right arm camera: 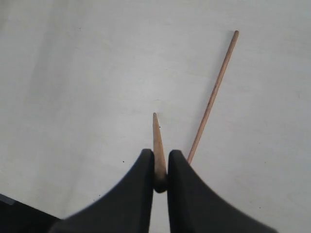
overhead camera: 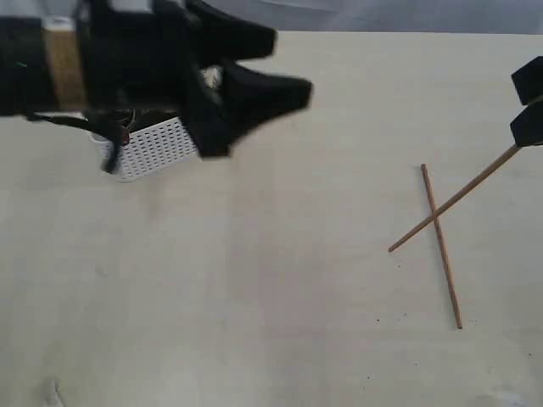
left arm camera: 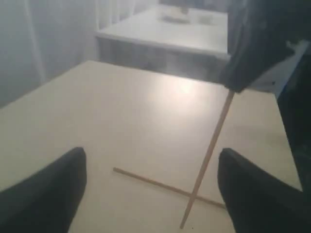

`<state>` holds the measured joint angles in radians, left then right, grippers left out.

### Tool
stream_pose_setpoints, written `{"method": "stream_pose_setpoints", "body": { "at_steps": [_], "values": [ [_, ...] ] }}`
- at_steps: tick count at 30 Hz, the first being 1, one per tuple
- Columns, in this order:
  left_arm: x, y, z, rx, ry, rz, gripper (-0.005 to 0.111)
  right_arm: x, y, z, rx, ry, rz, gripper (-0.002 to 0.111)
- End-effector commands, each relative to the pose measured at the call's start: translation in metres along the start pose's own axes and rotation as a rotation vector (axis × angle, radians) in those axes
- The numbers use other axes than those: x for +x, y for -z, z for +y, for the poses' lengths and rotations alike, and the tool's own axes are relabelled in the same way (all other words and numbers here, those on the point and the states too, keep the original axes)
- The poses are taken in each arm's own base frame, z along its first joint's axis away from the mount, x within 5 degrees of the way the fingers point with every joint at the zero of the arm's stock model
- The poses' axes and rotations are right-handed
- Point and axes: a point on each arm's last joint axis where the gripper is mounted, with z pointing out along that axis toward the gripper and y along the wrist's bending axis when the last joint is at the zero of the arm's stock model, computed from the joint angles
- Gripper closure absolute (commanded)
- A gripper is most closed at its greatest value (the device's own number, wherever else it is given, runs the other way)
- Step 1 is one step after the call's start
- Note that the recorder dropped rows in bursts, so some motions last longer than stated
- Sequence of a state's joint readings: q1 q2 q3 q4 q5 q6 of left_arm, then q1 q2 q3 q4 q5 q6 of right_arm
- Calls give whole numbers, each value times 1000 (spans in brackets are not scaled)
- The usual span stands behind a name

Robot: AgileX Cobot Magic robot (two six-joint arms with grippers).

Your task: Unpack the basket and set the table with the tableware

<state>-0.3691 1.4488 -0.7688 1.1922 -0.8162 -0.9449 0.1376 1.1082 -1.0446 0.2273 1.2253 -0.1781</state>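
Observation:
Two brown wooden chopsticks show at the right of the table (overhead camera: 254,297). One chopstick (overhead camera: 443,254) (left arm camera: 155,182) (right arm camera: 214,92) lies flat. The other chopstick (overhead camera: 462,193) (left arm camera: 210,153) (right arm camera: 157,138) slants down across it, its upper end pinched in my right gripper (overhead camera: 530,106) (right arm camera: 159,158), which is shut on it. My left gripper (overhead camera: 293,64) (left arm camera: 151,155) hangs open and empty above the table, beside the white lattice basket (overhead camera: 154,148). The arm hides most of the basket and whatever it holds.
A second pale table (left arm camera: 165,29) stands beyond the far edge in the left wrist view. Bare tabletop stretches between the basket and the chopsticks and along the front.

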Motion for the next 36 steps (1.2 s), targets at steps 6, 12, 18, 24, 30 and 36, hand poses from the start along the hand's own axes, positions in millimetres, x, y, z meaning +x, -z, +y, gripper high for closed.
{"method": "stream_pose_setpoints", "body": {
  "at_steps": [6,12,18,24,30,36],
  "values": [
    [66,-131,-50,75,-113,127,32,-6,-10,-3,-15,-9,32,109],
    [82,-164,-47,89,-51,132,32,-6,-10,-2,-26,-6,30,109],
    [81,-172,-57,125,-52,111,38,-6,-10,1,-53,-1,24,109],
    [82,-175,-55,103,-3,138,81,-6,-10,1,-55,1,24,109],
    [82,-175,-55,103,-8,140,107,-6,-10,1,-57,12,23,108],
    [81,-175,-55,107,31,130,107,-9,-10,1,-50,11,-9,69]
  ]
}}
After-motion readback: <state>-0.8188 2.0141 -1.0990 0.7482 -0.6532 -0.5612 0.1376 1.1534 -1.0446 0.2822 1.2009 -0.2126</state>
